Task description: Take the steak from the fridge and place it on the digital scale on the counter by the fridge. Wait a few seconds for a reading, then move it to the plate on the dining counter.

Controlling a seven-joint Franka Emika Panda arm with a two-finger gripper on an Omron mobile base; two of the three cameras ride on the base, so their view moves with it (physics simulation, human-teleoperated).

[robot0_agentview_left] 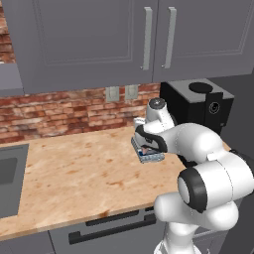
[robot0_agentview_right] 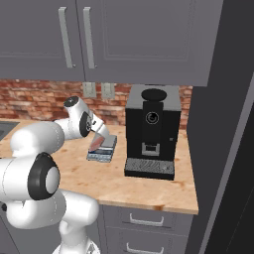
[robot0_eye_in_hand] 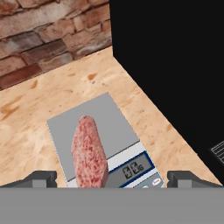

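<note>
You see the worktop carrying a coffee machine, with the scale just beside it. The steak lies on the scale. Your tool hovers above the scale, jaws wide apart, gripping nothing.

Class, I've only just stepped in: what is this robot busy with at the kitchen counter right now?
The steak lies on the digital scale, which sits on the wooden counter beside the black coffee machine. The arm's gripper hovers just above with its jaws wide open, holding nothing. So the weighing step looks under way; the move to the plate is not yet done.
</note>
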